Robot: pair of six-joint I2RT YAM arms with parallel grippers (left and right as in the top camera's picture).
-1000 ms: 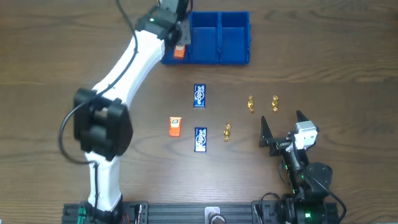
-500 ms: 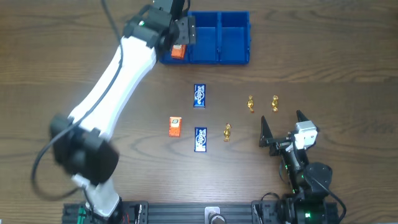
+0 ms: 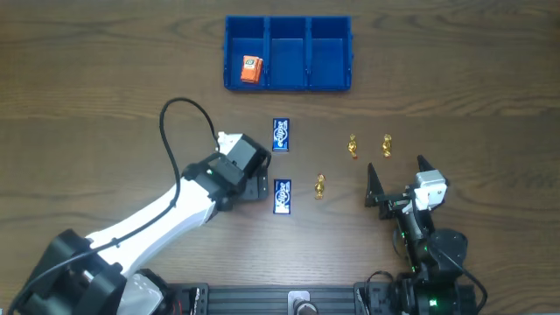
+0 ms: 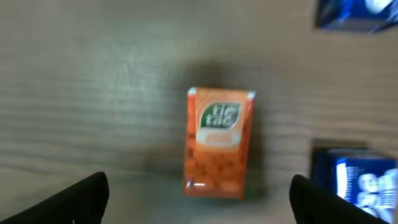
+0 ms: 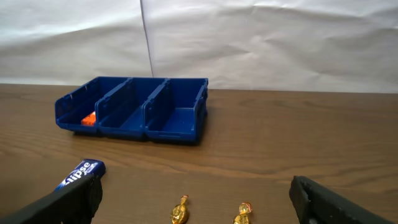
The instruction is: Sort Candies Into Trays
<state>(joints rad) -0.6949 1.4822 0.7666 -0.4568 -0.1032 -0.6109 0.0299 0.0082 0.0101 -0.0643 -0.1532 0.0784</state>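
left hand [image 3: 255, 185] sits over the middle of the table [image 3: 455, 105], fingers wide apart, nothing between them. below it lies an orange candy box [image 4: 217, 142]: small flat rectangular pack, green oval label near one end, lying flat on the wood, in line with the gap between the fingers. a blue pack [image 3: 282, 196] is just beside it, another blue pack [image 3: 280, 135] is farther up the table. second orange box [image 3: 252, 69] rests in the left compartment of the blue tray [image 3: 289, 85], which has three compartments. three gold-wrapped candies [image 3: 353, 146] [image 3: 387, 145] [image 3: 320, 185] lie loose to the right. right hand [image 3: 395, 175] is near its base, fingers apart, holding nothing.
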